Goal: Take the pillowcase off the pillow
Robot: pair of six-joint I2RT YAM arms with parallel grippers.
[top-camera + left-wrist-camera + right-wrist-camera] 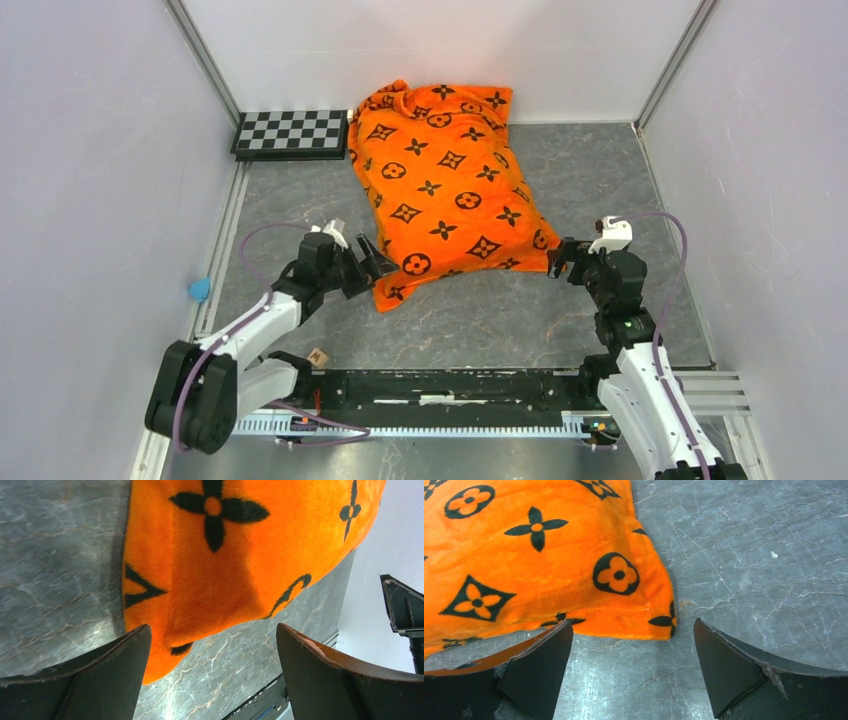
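The orange pillowcase (445, 185) with black motifs lies slanted across the grey table, stuffed full; the pillow inside is hidden. My left gripper (378, 262) is open at the case's near left corner, which shows between its fingers in the left wrist view (200, 595). My right gripper (558, 257) is open at the near right corner, and that corner (644, 610) lies just ahead of its fingertips, apart from them. Neither gripper holds anything.
A black-and-white checkerboard (290, 133) lies at the back left by the wall. A small wooden cube (318, 357) sits near the left arm's base. A blue object (199, 290) lies on the left rail. White walls enclose three sides.
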